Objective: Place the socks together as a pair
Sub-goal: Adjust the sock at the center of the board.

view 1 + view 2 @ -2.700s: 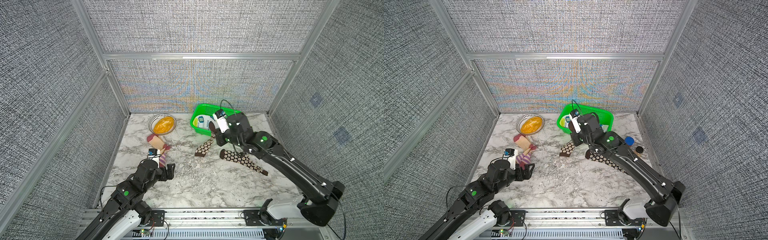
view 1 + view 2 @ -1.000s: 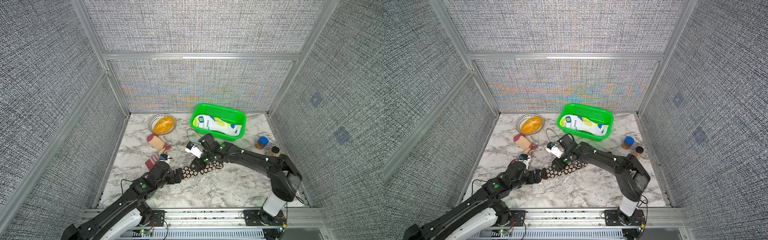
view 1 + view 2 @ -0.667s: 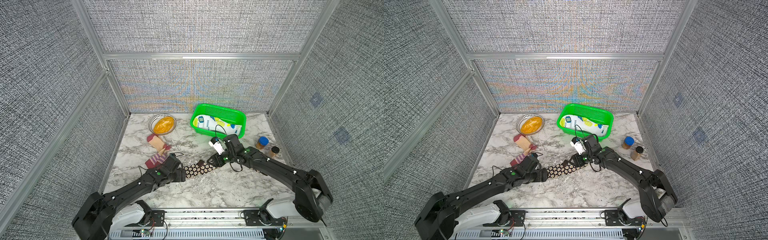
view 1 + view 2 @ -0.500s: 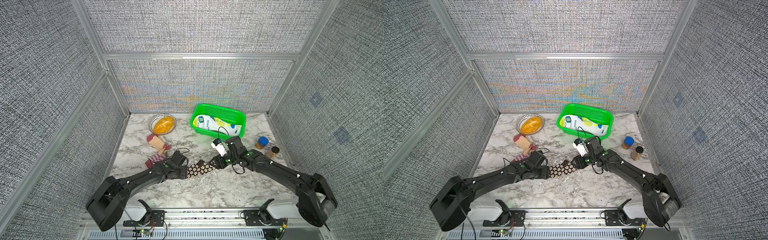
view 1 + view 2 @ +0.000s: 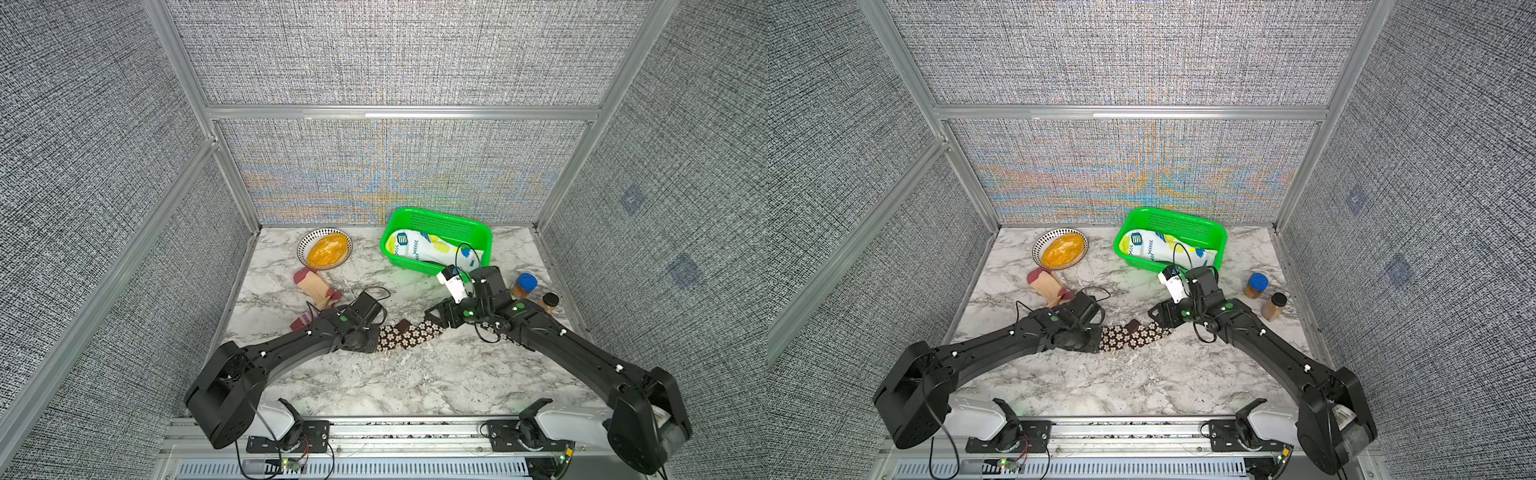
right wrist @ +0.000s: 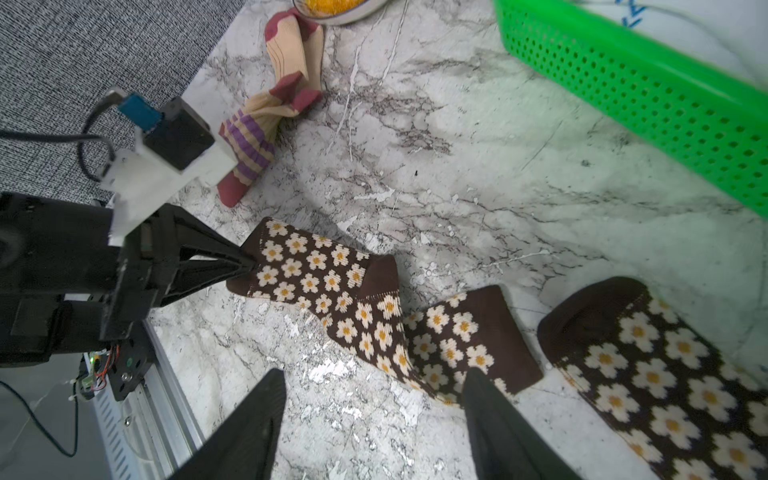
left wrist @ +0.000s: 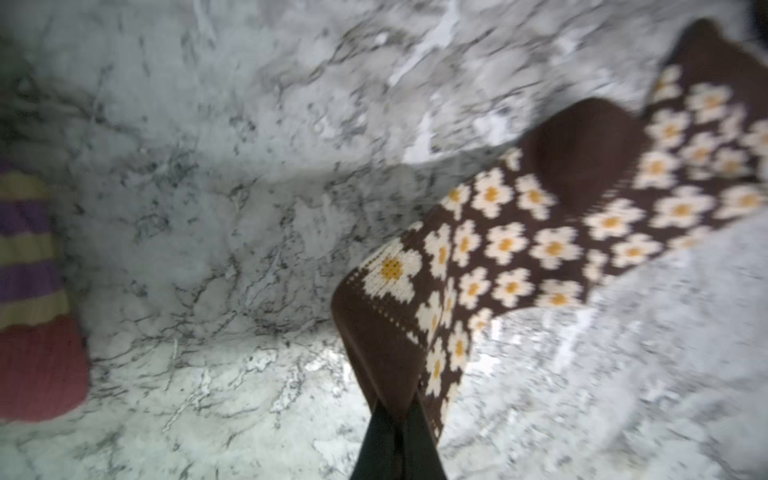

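Note:
A brown daisy-print sock [image 5: 409, 334] [image 5: 1133, 334] lies stretched across the middle of the marble table. My left gripper [image 7: 395, 411] [image 6: 249, 266] is shut on its left end [image 7: 374, 332]. My right gripper [image 6: 374, 378] [image 5: 436, 322] hovers open over the sock's right end, its fingers well above the fabric. A second daisy-print sock [image 6: 648, 365] lies right beside it, mostly under my right arm in both top views. A maroon-peach sock with purple stripes [image 5: 318, 291] [image 6: 270, 124] lies crumpled at the left. A white sock with lime spots [image 5: 428, 249] sits in the basket.
The green basket [image 5: 440, 216] stands at the back right. A striped bowl of orange-yellow stuff [image 5: 326, 249] is at the back left. Two small jars [image 5: 525, 284] [image 5: 548, 301] stand by the right wall, close to my right arm.
My left gripper has closed on the end of the daisy sock. My right gripper has let go of the sock and stands wider open.

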Tool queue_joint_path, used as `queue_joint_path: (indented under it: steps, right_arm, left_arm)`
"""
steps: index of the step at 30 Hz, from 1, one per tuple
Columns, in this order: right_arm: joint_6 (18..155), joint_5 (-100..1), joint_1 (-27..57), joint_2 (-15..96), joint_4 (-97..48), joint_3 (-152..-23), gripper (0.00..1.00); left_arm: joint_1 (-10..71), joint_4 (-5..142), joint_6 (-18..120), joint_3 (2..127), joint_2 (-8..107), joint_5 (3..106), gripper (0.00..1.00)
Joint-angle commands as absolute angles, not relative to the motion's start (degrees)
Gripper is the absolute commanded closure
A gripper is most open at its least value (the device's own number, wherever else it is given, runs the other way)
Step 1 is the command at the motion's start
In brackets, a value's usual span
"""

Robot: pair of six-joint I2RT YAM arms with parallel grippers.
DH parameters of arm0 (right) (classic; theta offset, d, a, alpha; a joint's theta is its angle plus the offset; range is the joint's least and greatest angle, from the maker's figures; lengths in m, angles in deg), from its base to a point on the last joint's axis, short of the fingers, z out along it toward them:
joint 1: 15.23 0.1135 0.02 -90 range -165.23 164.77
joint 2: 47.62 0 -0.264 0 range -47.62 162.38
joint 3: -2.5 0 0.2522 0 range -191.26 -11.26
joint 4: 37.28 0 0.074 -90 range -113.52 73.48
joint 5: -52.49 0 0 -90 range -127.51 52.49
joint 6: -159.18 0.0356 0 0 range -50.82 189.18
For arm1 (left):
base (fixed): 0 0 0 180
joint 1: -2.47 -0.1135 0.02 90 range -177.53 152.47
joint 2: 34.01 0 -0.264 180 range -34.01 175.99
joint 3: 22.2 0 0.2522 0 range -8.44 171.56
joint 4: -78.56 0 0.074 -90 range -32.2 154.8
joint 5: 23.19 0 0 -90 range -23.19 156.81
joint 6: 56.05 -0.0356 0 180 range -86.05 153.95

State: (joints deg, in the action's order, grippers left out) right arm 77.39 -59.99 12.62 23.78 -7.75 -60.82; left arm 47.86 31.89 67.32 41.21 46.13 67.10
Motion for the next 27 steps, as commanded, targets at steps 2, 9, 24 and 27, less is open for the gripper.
queue_joint_path:
  steps: [2, 9, 24, 27]
  right_arm:
    - [79.32, -61.19, 9.44, 22.54, -10.74, -60.51, 0.29]
    - [79.37, -64.22, 3.03, 20.46, -11.76, -60.95, 0.26]
    - [78.60, -66.23, -4.07, 16.11, -11.96, -62.62, 0.18]
    - [78.93, -66.24, -4.06, 16.92, -12.56, -62.09, 0.15]
  left_arm:
    - [51.36, 25.04, 66.01, 47.66, 44.21, 68.71, 1.00]
    - [59.95, 20.67, 66.82, 64.35, 42.94, 68.22, 1.00]
    - [70.94, 18.86, 70.12, 81.32, 48.58, 70.31, 1.00]
    - [70.94, 21.20, 70.97, 78.80, 47.15, 72.06, 1.00]
